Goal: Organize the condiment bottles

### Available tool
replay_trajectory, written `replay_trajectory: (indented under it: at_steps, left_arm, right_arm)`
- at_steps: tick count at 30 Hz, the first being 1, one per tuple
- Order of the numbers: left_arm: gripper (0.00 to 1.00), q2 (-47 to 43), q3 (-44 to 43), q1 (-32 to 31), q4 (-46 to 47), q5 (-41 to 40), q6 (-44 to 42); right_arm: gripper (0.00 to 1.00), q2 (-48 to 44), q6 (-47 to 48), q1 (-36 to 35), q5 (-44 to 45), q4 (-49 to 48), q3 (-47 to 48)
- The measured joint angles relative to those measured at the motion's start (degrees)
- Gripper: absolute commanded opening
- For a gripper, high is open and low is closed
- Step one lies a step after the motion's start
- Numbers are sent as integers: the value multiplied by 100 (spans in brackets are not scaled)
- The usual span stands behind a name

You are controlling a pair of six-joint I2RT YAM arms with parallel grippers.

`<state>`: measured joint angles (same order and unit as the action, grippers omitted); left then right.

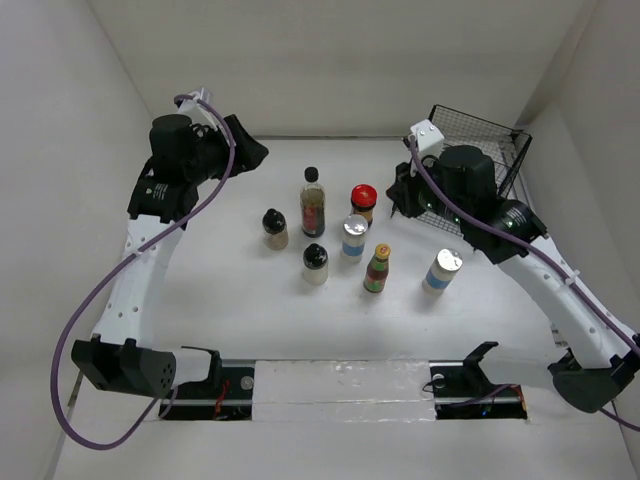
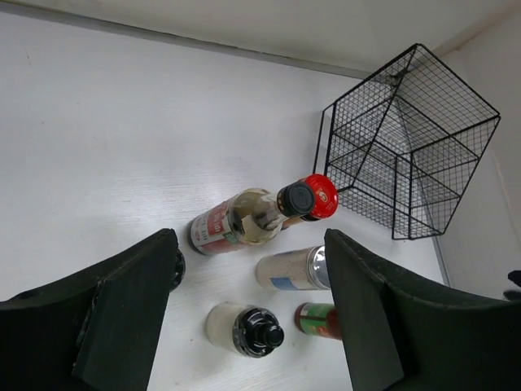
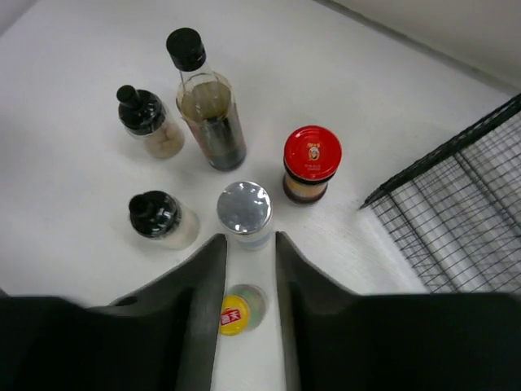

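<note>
Seven condiment bottles stand mid-table. A tall dark black-capped bottle (image 1: 313, 200) and a red-lidded jar (image 1: 363, 203) are at the back. A silver-lidded jar (image 1: 354, 237), a yellow-capped red-green bottle (image 1: 377, 268) and two black-capped shakers (image 1: 275, 229) (image 1: 315, 263) stand nearer. A second silver-lidded jar (image 1: 441, 271) stands apart on the right. My left gripper (image 1: 250, 150) (image 2: 251, 240) is wide open and empty, raised at the back left. My right gripper (image 1: 403, 195) (image 3: 251, 240) hovers high over the group, jaws slightly apart and empty. The yellow cap (image 3: 234, 314) shows below through the gap.
A black wire basket (image 1: 495, 150) stands at the back right corner, also in the left wrist view (image 2: 407, 138) and the right wrist view (image 3: 464, 220). White walls close the table at the back and sides.
</note>
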<state>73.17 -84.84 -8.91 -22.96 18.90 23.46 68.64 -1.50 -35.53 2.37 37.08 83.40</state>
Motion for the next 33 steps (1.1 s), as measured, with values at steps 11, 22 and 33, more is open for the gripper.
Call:
replay_trajectory:
  at_steps: [11, 22, 33]
  left_arm:
    - [7, 24, -22, -387, -164, -348, 59]
    - [75, 175, -214, -411, -442, -1165, 120]
    - [80, 219, -101, -413, -581, -1296, 85]
  right_arm:
    - [62, 162, -39, -286, 33, -710, -177]
    - [82, 1344, 114, -400, -275, -1381, -177]
    - [81, 2909, 435, -463, -754, -2400, 216]
